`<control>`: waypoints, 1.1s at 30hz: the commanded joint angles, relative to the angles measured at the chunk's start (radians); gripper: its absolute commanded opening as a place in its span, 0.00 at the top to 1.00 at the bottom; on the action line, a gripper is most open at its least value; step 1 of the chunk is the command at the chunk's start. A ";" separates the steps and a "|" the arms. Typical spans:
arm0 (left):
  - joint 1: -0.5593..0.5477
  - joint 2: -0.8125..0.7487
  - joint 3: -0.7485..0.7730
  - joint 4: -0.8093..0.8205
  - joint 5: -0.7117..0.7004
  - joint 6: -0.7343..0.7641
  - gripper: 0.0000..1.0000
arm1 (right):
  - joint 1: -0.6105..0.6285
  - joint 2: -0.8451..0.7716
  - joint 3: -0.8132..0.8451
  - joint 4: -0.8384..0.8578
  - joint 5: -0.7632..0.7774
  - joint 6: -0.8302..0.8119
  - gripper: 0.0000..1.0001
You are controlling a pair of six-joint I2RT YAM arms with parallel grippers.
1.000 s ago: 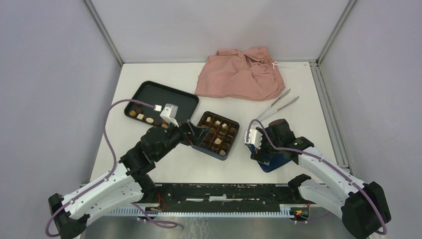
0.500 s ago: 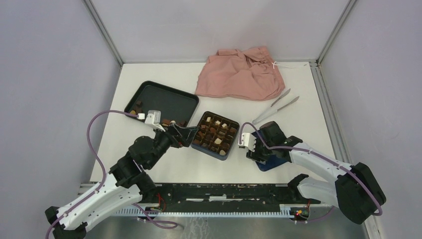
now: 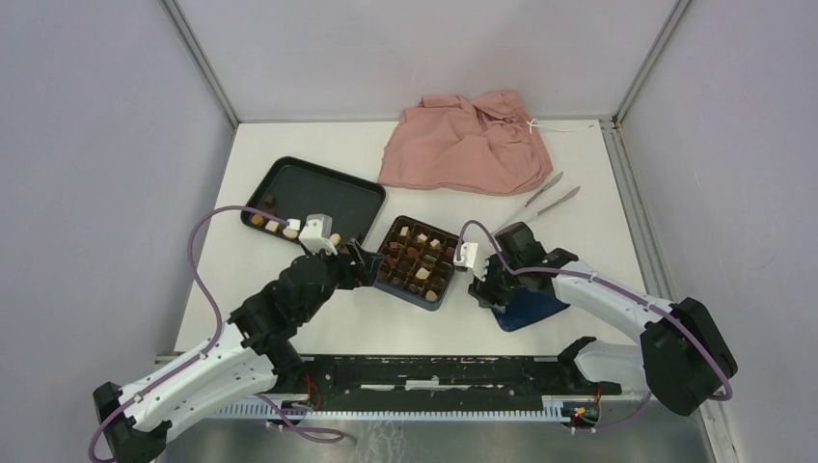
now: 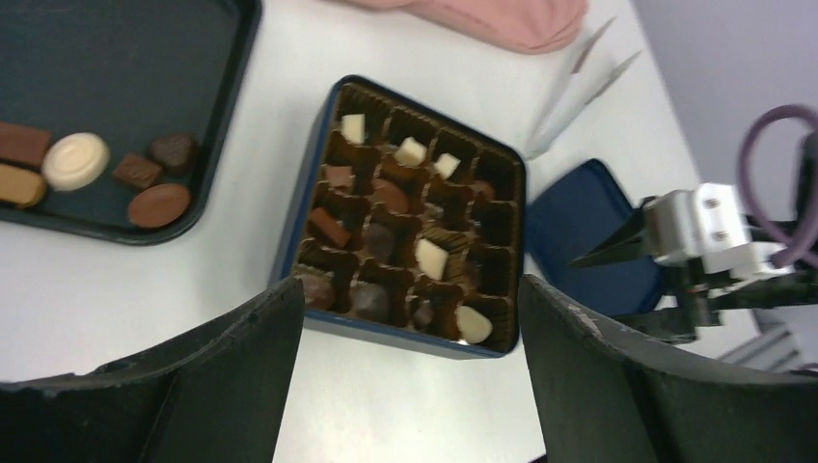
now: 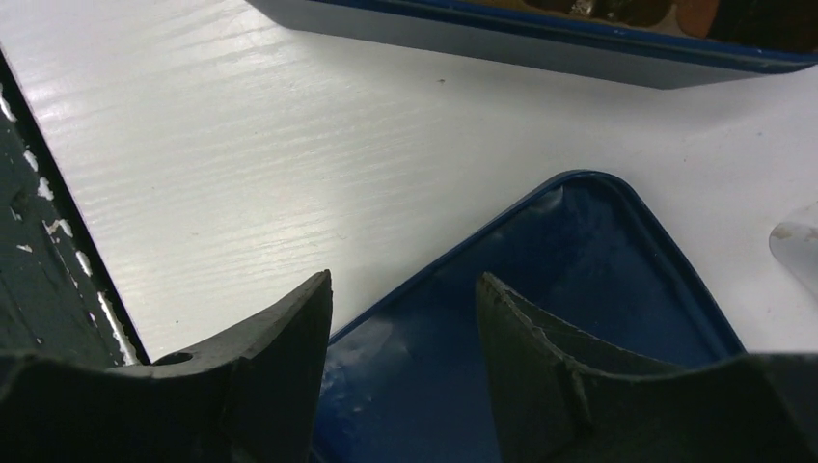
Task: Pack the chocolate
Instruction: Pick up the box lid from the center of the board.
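Observation:
Chocolates fill most cells of the dark blue gridded box (image 3: 405,293); brown and cream pieces (image 4: 431,258) show in the left wrist view. A few more chocolates (image 3: 273,225) lie along the near edge of the black tray (image 3: 323,188), also seen from the left wrist (image 4: 82,159). My left gripper (image 3: 363,264) is open and empty, just left of the box; its fingers (image 4: 203,386) frame the box's near wall (image 4: 386,328). My right gripper (image 3: 485,287) is open and empty, low over the left corner of the blue lid (image 5: 540,318).
The blue lid (image 3: 529,307) lies flat to the right of the box. Metal tongs (image 3: 538,204) lie behind it. A crumpled pink cloth (image 3: 468,143) sits at the back. The table's near edge and rail (image 5: 39,270) are close to the right gripper.
My left gripper has drawn back slightly from the box's left edge and its wrist has shifted. My right gripper has moved left over the lid's left corner.

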 commanded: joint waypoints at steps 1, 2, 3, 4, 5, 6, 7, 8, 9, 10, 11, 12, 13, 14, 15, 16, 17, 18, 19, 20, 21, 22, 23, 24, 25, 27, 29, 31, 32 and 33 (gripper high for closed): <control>0.002 0.026 0.044 -0.084 -0.125 -0.056 0.15 | 0.004 0.022 0.041 0.003 0.078 0.169 0.39; 0.002 0.037 0.049 -0.107 -0.143 -0.063 0.17 | 0.006 0.027 0.043 0.007 0.100 0.195 0.39; 0.003 0.051 0.057 -0.132 -0.161 -0.071 0.19 | 0.005 0.033 0.047 0.018 0.149 0.246 0.39; 0.003 0.067 0.069 -0.159 -0.180 -0.083 0.21 | 0.006 0.039 0.050 0.026 0.175 0.298 0.39; 0.003 0.085 0.078 -0.181 -0.198 -0.094 0.21 | 0.006 0.046 0.053 0.026 0.183 0.321 0.41; 0.003 0.108 0.087 -0.203 -0.215 -0.107 0.22 | 0.005 0.051 0.053 0.032 0.184 0.346 0.43; 0.001 0.121 0.092 -0.220 -0.230 -0.117 0.22 | 0.006 0.054 0.050 0.045 0.183 0.384 0.44; 0.003 0.144 0.098 -0.234 -0.238 -0.124 0.22 | 0.006 0.055 0.042 0.060 0.177 0.413 0.44; 0.001 0.159 0.104 -0.245 -0.244 -0.131 0.23 | 0.006 0.053 0.027 0.083 0.175 0.451 0.45; 0.002 0.176 0.108 -0.255 -0.252 -0.140 0.23 | 0.005 0.051 0.010 0.108 0.182 0.490 0.46; 0.002 0.190 0.113 -0.264 -0.262 -0.148 0.26 | 0.006 0.050 -0.001 0.124 0.187 0.514 0.51; 0.003 0.205 0.119 -0.276 -0.278 -0.163 0.28 | 0.006 0.050 -0.010 0.135 0.188 0.526 0.54; 0.003 0.220 0.124 -0.294 -0.297 -0.175 0.29 | 0.006 0.053 -0.012 0.139 0.202 0.540 0.57; 0.003 0.234 0.129 -0.311 -0.318 -0.189 0.29 | 0.006 0.054 -0.011 0.139 0.218 0.554 0.57; 0.003 0.249 0.135 -0.325 -0.335 -0.200 0.30 | 0.006 0.056 -0.012 0.137 0.234 0.565 0.57; 0.002 0.261 0.138 -0.330 -0.347 -0.205 0.31 | 0.006 0.055 -0.015 0.138 0.241 0.570 0.57; 0.002 0.270 0.136 -0.329 -0.357 -0.211 0.31 | 0.006 0.053 -0.022 0.143 0.243 0.572 0.57; 0.002 0.278 0.133 -0.318 -0.363 -0.214 0.32 | 0.006 0.051 -0.032 0.152 0.241 0.572 0.57; 0.002 0.283 0.129 -0.304 -0.366 -0.212 0.32 | 0.006 0.052 -0.039 0.156 0.237 0.572 0.57; 0.002 0.290 0.122 -0.290 -0.371 -0.213 0.32 | 0.007 0.053 -0.044 0.161 0.238 0.572 0.57; 0.002 0.297 0.116 -0.276 -0.375 -0.217 0.33 | 0.006 0.057 -0.045 0.163 0.246 0.584 0.57; 0.002 0.306 0.112 -0.266 -0.381 -0.219 0.33 | 0.008 0.058 -0.045 0.162 0.252 0.596 0.57; 0.003 0.317 0.111 -0.259 -0.389 -0.219 0.33 | 0.010 0.059 -0.044 0.165 0.268 0.597 0.57; 0.006 0.326 0.111 -0.252 -0.392 -0.218 0.33 | 0.012 0.058 -0.045 0.166 0.281 0.596 0.58; 0.008 0.337 0.114 -0.246 -0.391 -0.217 0.34 | 0.015 0.057 -0.046 0.168 0.289 0.597 0.59; 0.012 0.359 0.116 -0.224 -0.386 -0.208 0.34 | 0.025 0.056 -0.052 0.169 0.297 0.603 0.61; 0.024 0.383 0.117 -0.201 -0.374 -0.199 0.34 | 0.038 0.055 -0.056 0.169 0.294 0.598 0.62; 0.048 0.407 0.114 -0.179 -0.348 -0.189 0.35 | 0.051 0.051 -0.053 0.166 0.299 0.595 0.62; 0.061 0.417 0.113 -0.169 -0.330 -0.183 0.35 | 0.057 0.049 -0.049 0.163 0.295 0.594 0.62; 0.073 0.425 0.112 -0.161 -0.312 -0.177 0.35 | 0.061 0.046 -0.044 0.159 0.293 0.593 0.62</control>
